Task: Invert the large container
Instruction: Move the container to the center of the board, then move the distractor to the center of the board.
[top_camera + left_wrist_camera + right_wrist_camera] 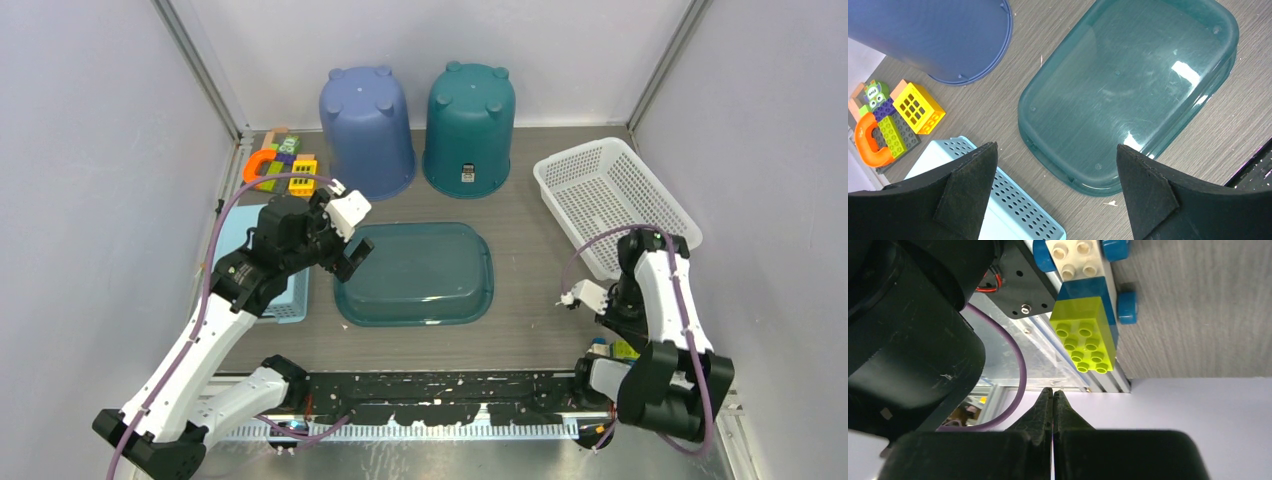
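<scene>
The large teal rectangular container (420,275) lies in the middle of the table with its flat base facing up and its rim on the table. In the left wrist view the container (1133,85) fills the upper right. My left gripper (352,256) is open and empty, high above the container's left end; in its own view the gripper (1056,146) has its fingers wide apart over the container's near corner. My right gripper (607,340) is folded back by its base at the near right, away from the container. In the right wrist view this gripper (1053,390) is shut and empty.
An upturned blue bucket (366,130) and an upturned teal bucket (470,128) stand at the back. A white basket (612,205) is at the right, a light blue basket (998,210) at the left under my left arm. Toy blocks (280,165) lie back left; a green-blue block (1088,335) lies by the right base.
</scene>
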